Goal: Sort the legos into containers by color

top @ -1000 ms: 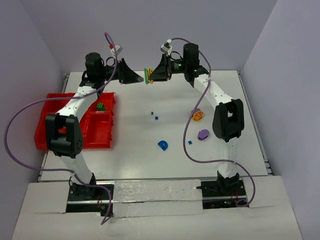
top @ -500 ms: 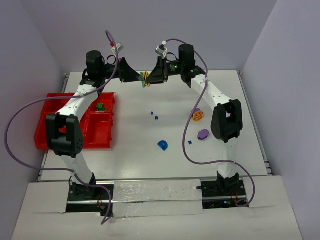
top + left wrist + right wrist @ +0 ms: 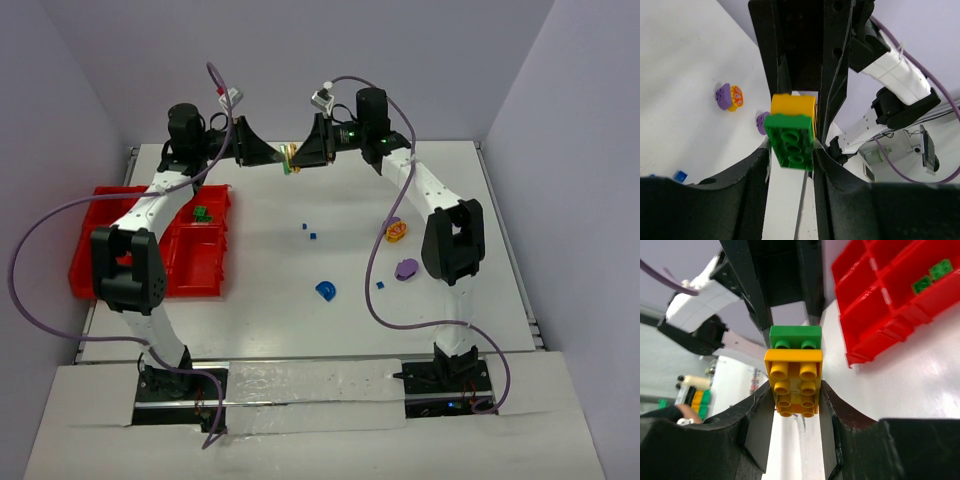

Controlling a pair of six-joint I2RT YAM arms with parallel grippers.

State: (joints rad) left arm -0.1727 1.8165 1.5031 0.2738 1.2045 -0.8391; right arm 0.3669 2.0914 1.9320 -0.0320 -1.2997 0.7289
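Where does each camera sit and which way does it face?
Top external: high behind the bases, looking down on white table; left arm, right arm show.
Left wrist: behind left tool, facing the right arm; own fingers show.
Right wrist: behind right tool, facing left arm; own fingers show.
Shared: joined green and yellow studded plastic bricks.

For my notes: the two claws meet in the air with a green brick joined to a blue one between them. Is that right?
No. Joined to the green studded plastic brick is a yellow studded plastic brick, not a blue one; the right wrist view shows it. The rest holds.
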